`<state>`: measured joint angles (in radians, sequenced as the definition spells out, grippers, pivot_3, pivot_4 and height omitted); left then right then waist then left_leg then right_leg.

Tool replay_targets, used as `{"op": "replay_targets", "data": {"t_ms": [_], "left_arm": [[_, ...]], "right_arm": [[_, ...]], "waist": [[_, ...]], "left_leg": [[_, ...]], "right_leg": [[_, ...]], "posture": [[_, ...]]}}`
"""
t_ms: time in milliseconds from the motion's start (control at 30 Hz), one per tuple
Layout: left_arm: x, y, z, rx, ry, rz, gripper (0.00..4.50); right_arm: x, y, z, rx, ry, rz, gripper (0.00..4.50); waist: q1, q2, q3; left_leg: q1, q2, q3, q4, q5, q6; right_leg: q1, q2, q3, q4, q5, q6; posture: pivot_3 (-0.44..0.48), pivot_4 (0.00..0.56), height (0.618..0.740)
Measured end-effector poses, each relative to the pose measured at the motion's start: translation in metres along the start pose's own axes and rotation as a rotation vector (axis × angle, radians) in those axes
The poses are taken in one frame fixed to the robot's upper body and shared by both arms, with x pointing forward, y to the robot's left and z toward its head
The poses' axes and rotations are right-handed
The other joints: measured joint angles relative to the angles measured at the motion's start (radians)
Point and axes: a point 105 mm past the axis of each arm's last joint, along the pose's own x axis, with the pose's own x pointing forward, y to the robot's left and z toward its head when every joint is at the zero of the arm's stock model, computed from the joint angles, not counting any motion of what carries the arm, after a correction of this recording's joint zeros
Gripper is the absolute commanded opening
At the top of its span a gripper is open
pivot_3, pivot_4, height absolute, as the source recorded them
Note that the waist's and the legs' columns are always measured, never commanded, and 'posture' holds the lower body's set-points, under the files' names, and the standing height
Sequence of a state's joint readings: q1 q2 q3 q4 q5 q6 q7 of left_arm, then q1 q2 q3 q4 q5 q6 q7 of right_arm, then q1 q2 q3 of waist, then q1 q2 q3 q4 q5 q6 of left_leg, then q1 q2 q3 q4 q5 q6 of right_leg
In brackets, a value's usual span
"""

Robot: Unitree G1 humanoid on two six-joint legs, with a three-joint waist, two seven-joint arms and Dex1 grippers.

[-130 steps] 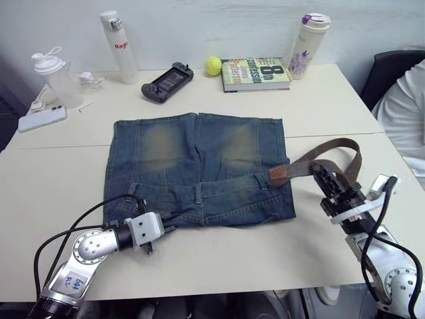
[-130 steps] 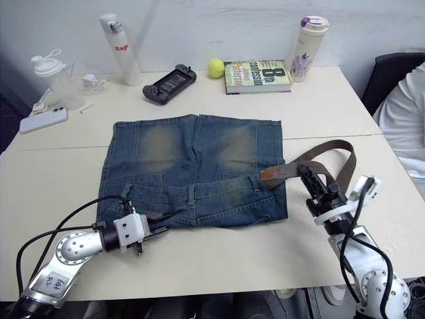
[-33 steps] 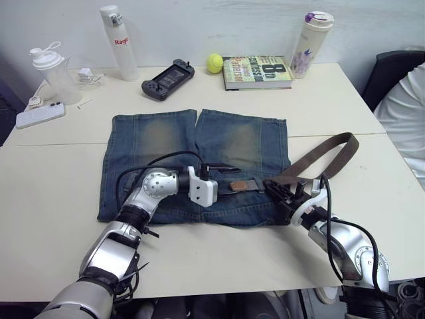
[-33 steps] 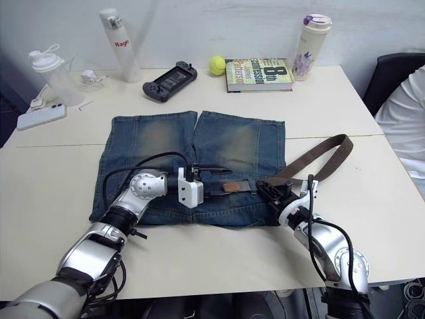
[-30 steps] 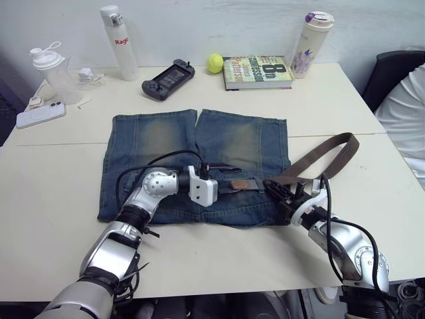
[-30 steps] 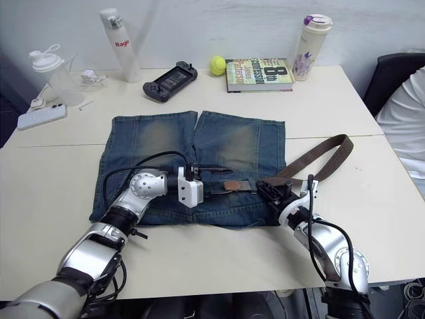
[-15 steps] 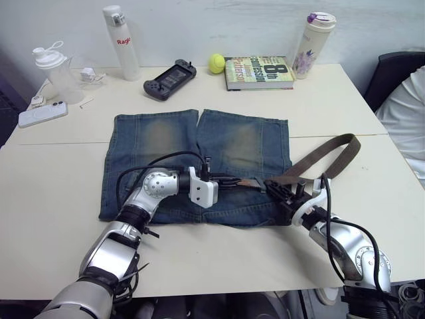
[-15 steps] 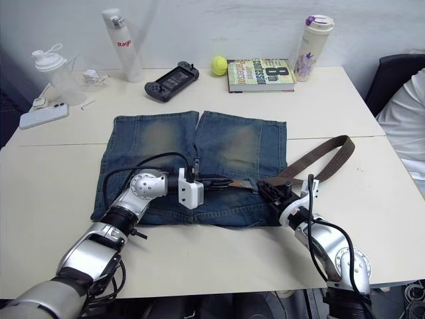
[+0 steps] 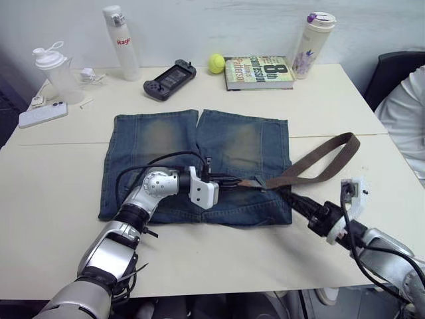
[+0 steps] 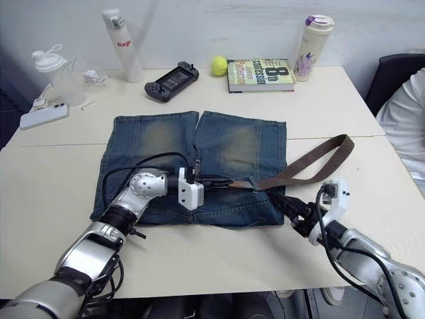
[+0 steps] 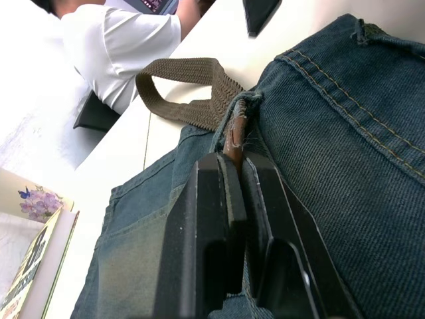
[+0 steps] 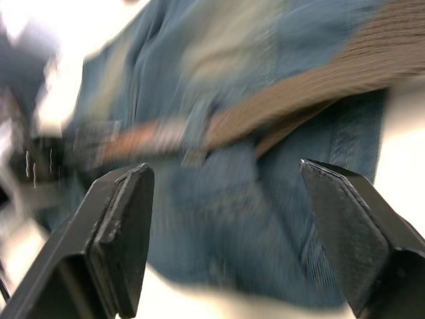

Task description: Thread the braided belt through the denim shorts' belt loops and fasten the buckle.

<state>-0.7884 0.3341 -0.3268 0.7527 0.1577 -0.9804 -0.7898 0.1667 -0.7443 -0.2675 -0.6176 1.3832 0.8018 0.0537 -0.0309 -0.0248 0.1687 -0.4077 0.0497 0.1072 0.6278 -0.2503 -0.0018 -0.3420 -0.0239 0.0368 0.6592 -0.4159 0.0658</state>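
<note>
Left wrist view: my left gripper [image 11: 234,174] is pinched tight on the belt [image 11: 199,90] tip, fingers [image 11: 209,219] closed w/ the reddish-brown end sticking out just past them. Right ahead of the tips the strap goes under a belt loop [image 11: 240,105] on the shorts [image 11: 332,153], then loops off beyond the denim edge onto the table. A person's white sleeve [image 11: 123,46] sits far past that.

Left eye view: left gripper [image 9: 234,181] lies flat over the waistband, mid-shorts [image 9: 199,143], the belt [image 9: 312,161] running from its tips to my right, off the shorts & curving back on the table [image 9: 53,179] in a flat loop. Buckle: can't make it out.

My right gripper [image 9: 293,199] is wide open & holding nothing, tips at the near right corner of the shorts, just below the strap, not touching it. Right wrist view: its two fingers [image 12: 123,226] stand well apart, denim & brown strap ahead between them, blurred.

Far side of the table, well beyond both grippers: bottles [image 9: 119,41], game controller [image 9: 169,72], tennis ball [image 9: 216,63], book [image 9: 257,72], phone [image 9: 43,114].
</note>
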Motion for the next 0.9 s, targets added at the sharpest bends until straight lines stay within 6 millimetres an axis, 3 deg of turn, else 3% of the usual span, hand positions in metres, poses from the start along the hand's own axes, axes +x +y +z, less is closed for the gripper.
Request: {"op": "replay_targets", "data": {"t_ms": [133, 267, 567, 767, 900], "left_arm": [[0.000, 0.001, 0.001, 0.004, -0.002, 0.000, 0.00], [0.001, 0.003, 0.004, 0.017, -0.009, -0.001, 0.00], [0.002, 0.005, 0.004, 0.007, -0.009, 0.001, 0.00], [0.003, 0.006, 0.006, 0.013, -0.013, 0.003, 0.00], [0.005, 0.010, 0.014, 0.051, -0.037, 0.005, 0.00]], "right_arm": [[0.012, -0.004, -0.028, -0.178, 0.137, -0.058, 3.81], [0.021, -0.014, -0.035, -0.327, 0.176, -0.137, 3.81], [0.033, -0.015, -0.035, -0.391, 0.145, -0.165, 0.06], [0.036, -0.022, -0.029, -0.377, 0.123, -0.200, 0.06], [0.033, -0.053, -0.009, -0.330, 0.085, -0.307, 0.06]], "waist": [[0.004, -0.001, 0.000], [0.004, -0.001, 0.000], [0.006, -0.001, 0.000], [0.006, -0.001, 0.000], [0.013, -0.001, 0.000]], "left_leg": [[-0.001, -0.001, 0.000, 0.001, 0.000, 0.000], [-0.001, -0.001, 0.000, 0.002, 0.000, 0.000], [0.000, -0.001, 0.000, 0.002, 0.000, 0.000], [0.000, -0.001, 0.000, 0.003, 0.000, 0.000], [0.001, -0.002, 0.000, 0.003, 0.000, 0.000]], "right_leg": [[0.000, -0.001, 0.000, 0.000, 0.000, 0.000], [0.000, -0.001, 0.000, 0.000, 0.000, 0.000], [0.001, -0.002, 0.000, 0.001, 0.000, 0.000], [0.001, -0.002, 0.000, 0.001, 0.000, 0.000], [0.002, -0.003, 0.000, 0.001, 0.000, 0.000]], "posture": [[0.000, 0.150, 0.740], [0.000, 0.150, 0.740], [0.000, 0.150, 0.740], [0.000, 0.150, 0.740], [0.000, 0.150, 0.740]]}}
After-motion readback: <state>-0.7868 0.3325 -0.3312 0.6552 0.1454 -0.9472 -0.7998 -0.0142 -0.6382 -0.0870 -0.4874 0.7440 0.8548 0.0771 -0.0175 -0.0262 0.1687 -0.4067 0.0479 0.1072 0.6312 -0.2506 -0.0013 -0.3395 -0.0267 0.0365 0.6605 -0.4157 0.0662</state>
